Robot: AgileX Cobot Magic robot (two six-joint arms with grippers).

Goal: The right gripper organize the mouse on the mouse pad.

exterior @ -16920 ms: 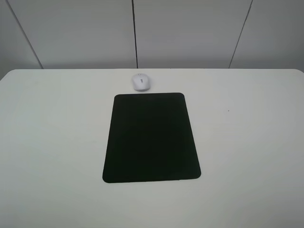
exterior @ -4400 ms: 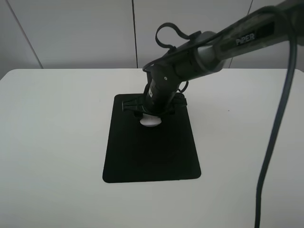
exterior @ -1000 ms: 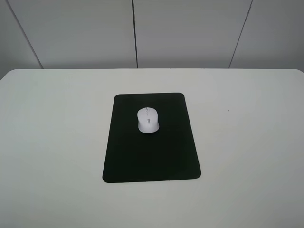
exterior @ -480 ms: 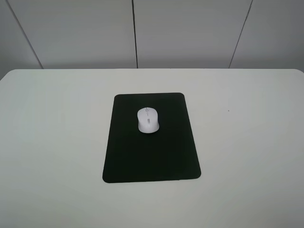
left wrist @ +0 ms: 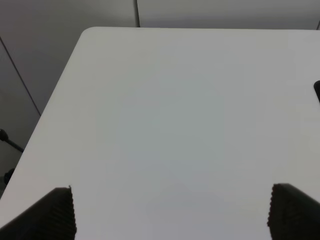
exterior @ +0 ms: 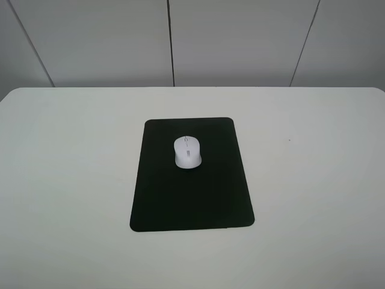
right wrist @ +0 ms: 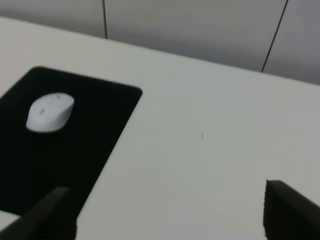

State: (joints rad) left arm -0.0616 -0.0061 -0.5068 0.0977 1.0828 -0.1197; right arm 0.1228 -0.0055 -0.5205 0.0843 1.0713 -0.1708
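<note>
Jaws of the right gripper [right wrist: 170, 212] stand spread, withdrawn; the mouse [exterior: 187, 152] now rests on the mouse pad [exterior: 191, 198]: task looks done

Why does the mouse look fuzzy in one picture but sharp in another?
In the exterior high view the mouse is crisp on the mouse pad, under soft, even light with hardly any shadow. In the right wrist view the mouse looks soft and blurry, and the right pincer shows only as dark, unfocused tips spread wide apart at the picture's edge.

White table [exterior: 72, 180], grey panelled wall [exterior: 240, 42], even light
</note>
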